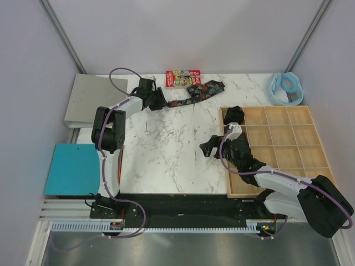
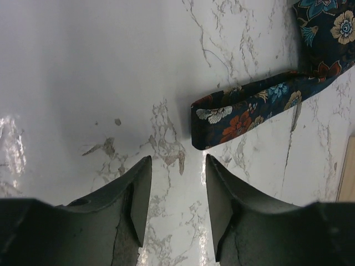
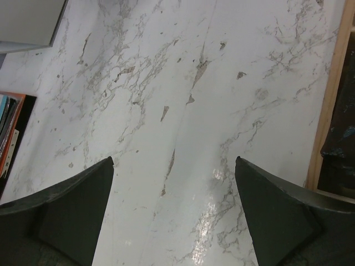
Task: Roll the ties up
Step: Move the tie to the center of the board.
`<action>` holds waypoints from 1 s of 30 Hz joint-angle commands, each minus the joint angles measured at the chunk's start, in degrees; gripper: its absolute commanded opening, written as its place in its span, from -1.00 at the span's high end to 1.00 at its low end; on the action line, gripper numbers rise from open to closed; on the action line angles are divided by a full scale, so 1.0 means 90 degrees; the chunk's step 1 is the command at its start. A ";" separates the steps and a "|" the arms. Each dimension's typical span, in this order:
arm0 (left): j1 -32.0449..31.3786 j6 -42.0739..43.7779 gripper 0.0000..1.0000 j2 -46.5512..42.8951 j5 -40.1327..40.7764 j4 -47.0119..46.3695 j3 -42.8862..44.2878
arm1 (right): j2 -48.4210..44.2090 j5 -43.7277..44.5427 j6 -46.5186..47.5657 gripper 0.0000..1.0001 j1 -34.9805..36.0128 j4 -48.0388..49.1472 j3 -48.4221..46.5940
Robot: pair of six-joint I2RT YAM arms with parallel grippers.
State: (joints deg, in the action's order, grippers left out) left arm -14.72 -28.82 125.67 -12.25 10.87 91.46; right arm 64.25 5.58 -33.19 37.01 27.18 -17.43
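A dark floral tie [image 1: 197, 93] lies unrolled as a strip at the back of the marble table, its wide end by the red box. In the left wrist view its narrow end [image 2: 238, 113] lies flat just ahead of my right fingertip. My left gripper [image 1: 159, 100] [image 2: 177, 166] is open and empty just short of that end. A rolled tie [image 1: 234, 114] sits in the wooden tray's back-left compartment. More dark fabric [image 1: 242, 151] lies in a nearer compartment, partly hidden by my right arm. My right gripper [image 1: 209, 147] [image 3: 173, 166] is wide open and empty over bare marble, left of the tray.
The wooden compartment tray [image 1: 288, 130] [image 3: 327, 100] fills the right side. A red printed box [image 1: 182, 78] and a pale blue ring [image 1: 285, 88] sit at the back. A grey plate [image 1: 94, 100] and a teal pad [image 1: 75, 169] lie at the left.
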 commanded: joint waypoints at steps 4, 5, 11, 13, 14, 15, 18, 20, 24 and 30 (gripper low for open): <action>0.0015 0.0126 0.10 0.0548 -0.0328 -0.0358 0.0619 | 0.0039 -0.0454 -0.0131 -0.96 -0.0226 0.0476 0.0150; 0.0015 0.0107 0.10 0.0587 -0.0348 -0.0388 0.0619 | 0.0058 -0.0522 -0.0131 -0.96 -0.0255 0.0505 0.0150; 0.0024 -0.0011 0.10 0.0754 -0.0348 -0.0505 0.0648 | 0.0107 -0.0611 -0.0179 -0.96 -0.0392 0.0613 0.0179; 0.0024 -0.0050 0.10 0.0802 -0.0357 -0.0525 0.0687 | 0.0107 -0.0659 -0.0199 -0.96 -0.0421 0.0642 0.0198; 0.0015 -0.0069 0.09 0.0812 -0.0387 -0.0544 0.0687 | 0.0117 -0.0766 -0.0199 -0.96 -0.0431 0.0652 0.0198; 0.0024 -0.0118 0.08 0.0803 -0.0406 -0.0544 0.0668 | 0.0107 -0.0796 -0.0209 -0.96 -0.0441 0.0662 0.0198; 0.0015 -0.0283 0.07 0.0608 -0.0504 -0.0836 0.0434 | 0.0146 -0.0845 -0.0228 -0.96 -0.0480 0.0691 0.0208; 0.0024 -0.0352 0.07 0.0491 -0.0543 -0.0963 0.0258 | 0.0156 -0.0874 -0.0238 -0.96 -0.0509 0.0720 0.0208; 0.0014 -0.0441 0.06 0.0441 -0.0611 -0.1091 0.0121 | 0.0195 -0.0952 -0.0248 -0.96 -0.0568 0.0769 0.0228; 0.0015 -0.0440 0.05 0.0636 -0.0670 -0.1062 0.0335 | 0.0205 -0.1040 -0.0287 -0.96 -0.0636 0.0818 0.0247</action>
State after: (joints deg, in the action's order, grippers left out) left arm -14.52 -31.53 131.09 -16.99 1.58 93.71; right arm 65.76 -2.35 -35.14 31.70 31.31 -15.51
